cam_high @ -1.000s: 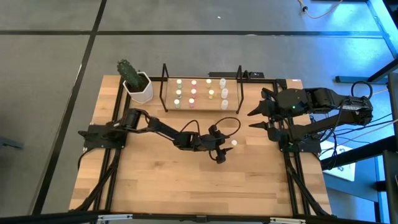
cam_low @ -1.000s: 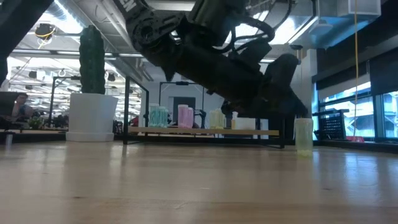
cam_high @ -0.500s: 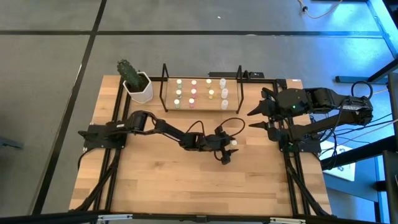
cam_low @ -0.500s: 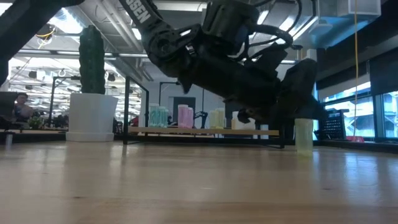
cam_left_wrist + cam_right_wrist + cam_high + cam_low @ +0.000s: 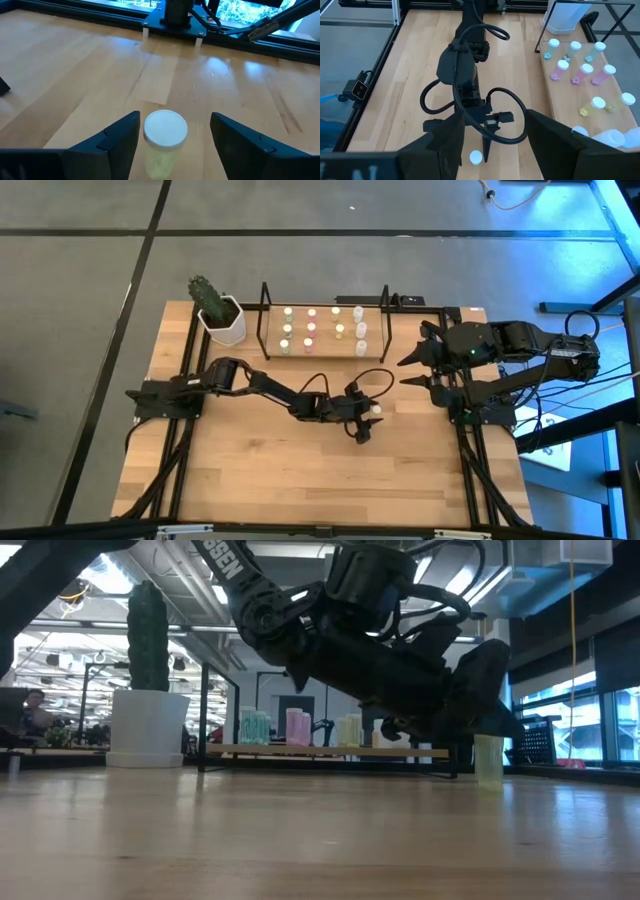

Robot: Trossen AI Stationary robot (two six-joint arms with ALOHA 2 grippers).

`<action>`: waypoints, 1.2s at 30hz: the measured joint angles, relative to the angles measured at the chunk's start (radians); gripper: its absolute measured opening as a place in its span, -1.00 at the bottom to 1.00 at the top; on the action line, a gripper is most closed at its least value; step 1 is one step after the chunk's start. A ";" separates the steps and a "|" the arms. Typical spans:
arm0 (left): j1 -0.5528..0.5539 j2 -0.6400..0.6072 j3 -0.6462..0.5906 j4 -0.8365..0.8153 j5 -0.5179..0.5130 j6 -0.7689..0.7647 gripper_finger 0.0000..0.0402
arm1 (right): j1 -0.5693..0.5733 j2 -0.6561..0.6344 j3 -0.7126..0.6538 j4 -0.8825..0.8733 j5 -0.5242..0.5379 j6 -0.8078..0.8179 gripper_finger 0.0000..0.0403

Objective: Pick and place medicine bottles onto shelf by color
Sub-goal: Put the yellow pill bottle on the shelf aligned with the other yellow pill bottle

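A small pale yellow medicine bottle with a white top stands upright on the wooden table, right of the middle. My left gripper is open, low over the table, one finger on either side of this bottle without plainly touching it. The black wire shelf stands at the far side on its wooden floor, with several green, pink, yellow and white bottles in rows with white tops. My right gripper hangs open, raised at the table's right, nothing between its fingers.
A white hexagonal pot with a cactus stands left of the shelf at the far left. Black rails run along both sides of the table. Bare wood lies in front of the left arm toward the near edge.
My left gripper has reached toward the table's right edge and slightly down, up to the lone bottle, so that its fingers now stand on both sides of it. The bottle has stayed where it was.
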 joint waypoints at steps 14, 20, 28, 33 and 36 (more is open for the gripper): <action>-0.001 0.000 0.000 -0.002 -0.001 -0.007 -0.23 | 0.000 0.000 0.000 0.000 0.000 0.001 0.04; 0.000 0.000 0.000 -0.002 -0.001 -0.033 -0.37 | 0.000 0.000 0.000 0.000 0.000 0.000 0.04; -0.001 -0.004 -0.001 -0.003 -0.001 -0.035 -0.43 | 0.000 0.000 0.000 0.000 0.000 -0.001 0.04; -0.001 -0.007 -0.002 -0.005 -0.001 -0.086 -0.43 | 0.000 0.000 0.000 0.000 0.000 -0.001 0.04; -0.001 -0.037 -0.002 -0.035 -0.014 -0.105 -0.43 | 0.000 0.000 0.000 0.000 0.000 -0.001 0.04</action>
